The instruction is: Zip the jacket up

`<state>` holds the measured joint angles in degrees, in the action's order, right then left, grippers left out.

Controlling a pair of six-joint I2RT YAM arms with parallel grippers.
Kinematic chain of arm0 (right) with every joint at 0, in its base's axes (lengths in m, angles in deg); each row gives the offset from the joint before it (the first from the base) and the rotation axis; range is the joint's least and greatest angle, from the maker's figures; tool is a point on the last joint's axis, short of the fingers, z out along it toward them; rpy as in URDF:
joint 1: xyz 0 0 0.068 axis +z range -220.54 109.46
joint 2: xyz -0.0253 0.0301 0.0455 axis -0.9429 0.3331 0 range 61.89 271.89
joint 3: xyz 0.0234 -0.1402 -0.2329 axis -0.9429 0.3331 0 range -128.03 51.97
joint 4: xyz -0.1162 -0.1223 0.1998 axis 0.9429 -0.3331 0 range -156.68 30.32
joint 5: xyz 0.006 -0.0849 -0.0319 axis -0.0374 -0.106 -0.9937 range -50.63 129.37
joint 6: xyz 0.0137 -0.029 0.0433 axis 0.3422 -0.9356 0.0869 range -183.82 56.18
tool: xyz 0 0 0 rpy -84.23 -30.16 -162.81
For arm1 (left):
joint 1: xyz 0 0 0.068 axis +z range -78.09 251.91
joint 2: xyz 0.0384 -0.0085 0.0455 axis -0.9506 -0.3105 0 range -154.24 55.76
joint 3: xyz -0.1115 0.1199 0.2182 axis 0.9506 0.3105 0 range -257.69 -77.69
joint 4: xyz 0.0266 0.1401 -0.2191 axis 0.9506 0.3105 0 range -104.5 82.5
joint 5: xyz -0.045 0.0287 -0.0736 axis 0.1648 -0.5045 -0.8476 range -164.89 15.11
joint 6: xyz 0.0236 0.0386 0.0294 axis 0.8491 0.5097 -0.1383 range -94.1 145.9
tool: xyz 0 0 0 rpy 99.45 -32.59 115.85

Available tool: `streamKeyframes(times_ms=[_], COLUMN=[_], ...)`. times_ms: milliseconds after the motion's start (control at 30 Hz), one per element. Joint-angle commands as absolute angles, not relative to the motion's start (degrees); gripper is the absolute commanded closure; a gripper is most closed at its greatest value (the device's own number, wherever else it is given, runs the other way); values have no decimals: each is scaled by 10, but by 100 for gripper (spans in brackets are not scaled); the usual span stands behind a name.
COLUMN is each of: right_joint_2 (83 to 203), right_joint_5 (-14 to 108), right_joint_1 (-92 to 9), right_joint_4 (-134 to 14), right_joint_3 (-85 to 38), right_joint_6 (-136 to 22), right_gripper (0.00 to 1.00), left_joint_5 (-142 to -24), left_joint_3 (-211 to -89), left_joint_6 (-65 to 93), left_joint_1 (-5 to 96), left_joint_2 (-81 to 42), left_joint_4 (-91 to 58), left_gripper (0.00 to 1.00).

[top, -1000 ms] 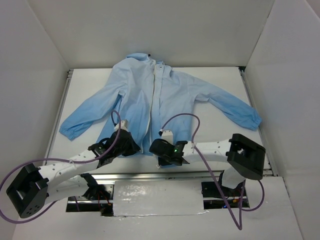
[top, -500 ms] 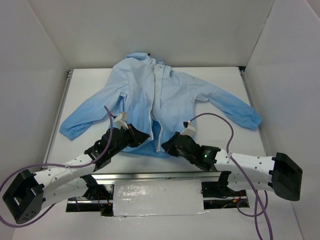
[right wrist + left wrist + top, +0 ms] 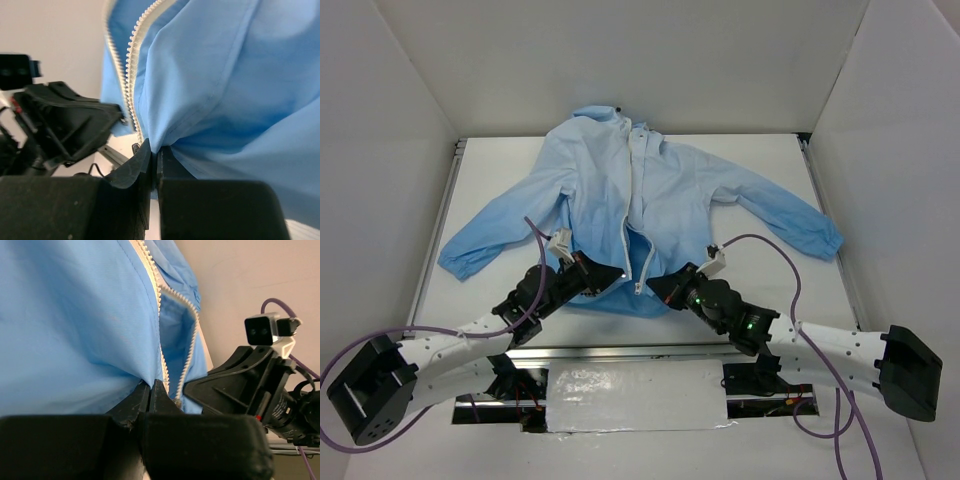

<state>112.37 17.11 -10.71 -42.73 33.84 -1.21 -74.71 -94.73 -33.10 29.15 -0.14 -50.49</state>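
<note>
The light-blue jacket (image 3: 660, 195) lies face up on the white table, sleeves spread, hood at the far side. Its whitish zipper strip (image 3: 638, 215) runs down the front centre and splits into a small V at the hem. My left gripper (image 3: 617, 272) is shut on the left front panel's hem (image 3: 100, 340), just left of the zipper teeth (image 3: 165, 362). My right gripper (image 3: 655, 287) is shut on the right front panel's hem (image 3: 215, 85), just right of the zipper teeth (image 3: 131, 65). Both lift the hem slightly. The slider is not clearly visible.
White walls enclose the table on the left, back and right. A metal rail (image 3: 620, 352) runs along the near edge between the arm bases. The purple cables (image 3: 780, 255) loop above each arm.
Both grippers rose, still pinching the two front panels beside the zipper. The jacket's lower front, spread open before, is drawn together, leaving only a small V.
</note>
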Motion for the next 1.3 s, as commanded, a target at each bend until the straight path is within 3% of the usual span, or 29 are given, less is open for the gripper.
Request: streamKeyframes(times_ms=[0, 1267], right_joint_2=[1122, 1127], right_joint_5=[173, 158], right_joint_1=[-110, -130], right_joint_4=[-337, -313], right_joint_3=[347, 357], right_joint_6=[-26, -20], right_gripper=[100, 100], left_joint_5=[-772, -786], left_joint_3=[-944, -946], left_joint_6=[-348, -361], left_joint_1=[294, 294], left_joint_2=[-12, -42], left_joint_4=[-603, -622], left_gripper=[100, 100])
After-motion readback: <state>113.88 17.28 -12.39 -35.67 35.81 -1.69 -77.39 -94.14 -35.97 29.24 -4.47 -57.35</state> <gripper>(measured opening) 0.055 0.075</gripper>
